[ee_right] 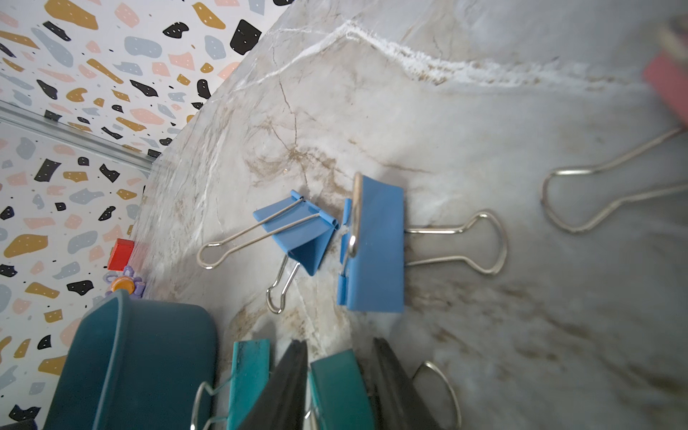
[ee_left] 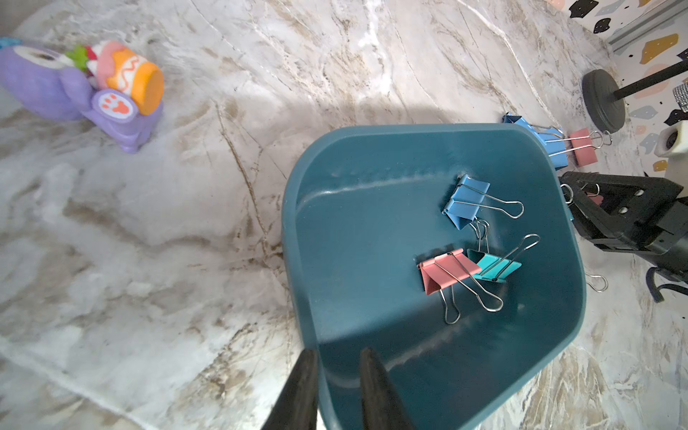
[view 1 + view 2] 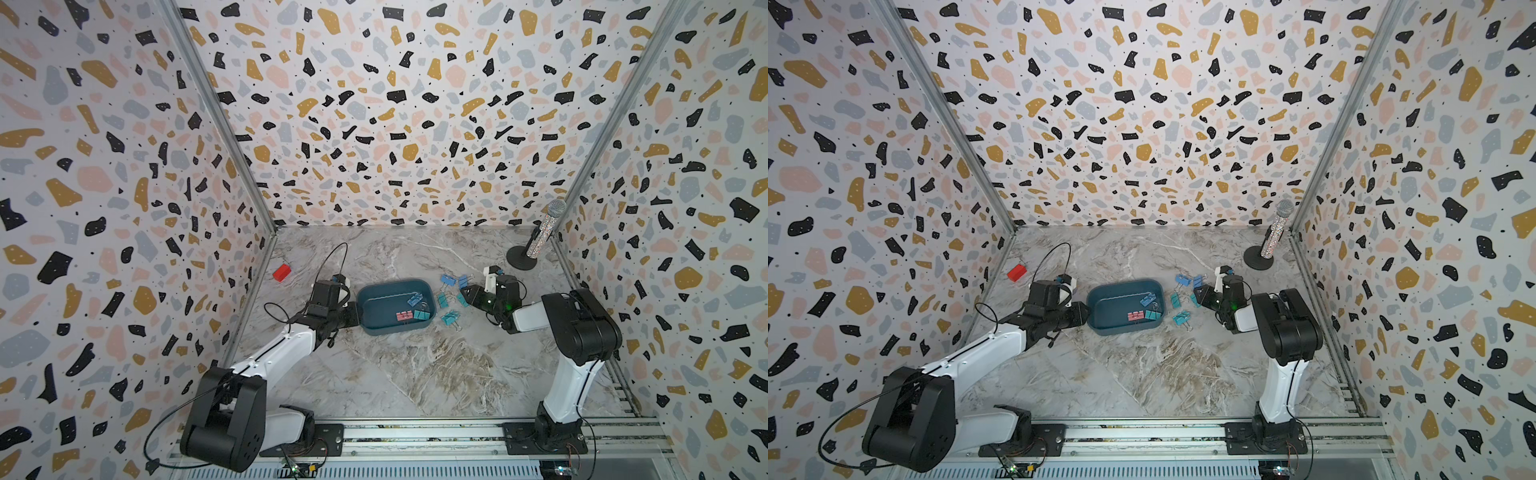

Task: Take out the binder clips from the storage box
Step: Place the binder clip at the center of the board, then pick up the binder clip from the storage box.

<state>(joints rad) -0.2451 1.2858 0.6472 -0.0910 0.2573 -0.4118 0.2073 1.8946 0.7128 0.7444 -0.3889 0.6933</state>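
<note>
The storage box (image 2: 353,231) wall was pinched by the left gripper (image 2: 337,353); three binder clips (image 2: 445,273) lay inside. A teal clip (image 1: 337,387) was seen between the fingers of the right gripper (image 1: 338,342), grip unclear. Clips were judged light, slippery, best pinched across the body.

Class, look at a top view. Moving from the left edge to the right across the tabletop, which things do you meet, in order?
Red block → blue box → loose clips lying on the table → microphone on its stand.
</note>
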